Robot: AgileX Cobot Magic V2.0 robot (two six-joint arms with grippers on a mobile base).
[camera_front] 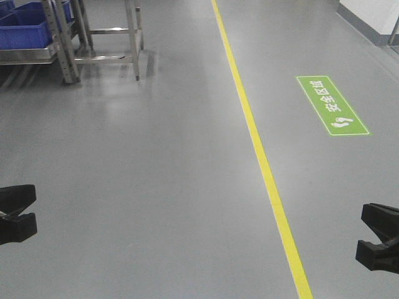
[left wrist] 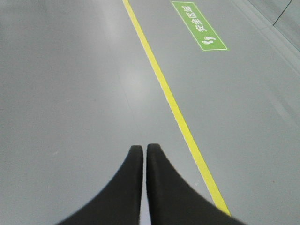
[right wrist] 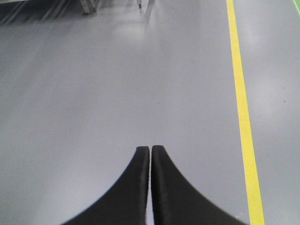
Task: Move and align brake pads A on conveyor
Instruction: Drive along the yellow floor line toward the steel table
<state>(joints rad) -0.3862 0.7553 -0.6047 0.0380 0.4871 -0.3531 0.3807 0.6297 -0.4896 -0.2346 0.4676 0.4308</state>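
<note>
The brake pads A and the conveyor are out of view in all three views. My left gripper (left wrist: 145, 149) hangs over the floor, its two black fingers pressed together with nothing between them. It shows as a black shape (camera_front: 15, 213) at the left edge of the front view. My right gripper (right wrist: 150, 150) is also shut and empty above the floor. In the front view it appears at the right edge (camera_front: 379, 237).
A yellow floor line (camera_front: 262, 156) runs from the far middle toward the near right. A green floor sign (camera_front: 331, 106) lies right of it. Metal racks (camera_front: 93, 37) with blue bins (camera_front: 25, 25) stand at the far left. A wall base (camera_front: 368, 25) is far right.
</note>
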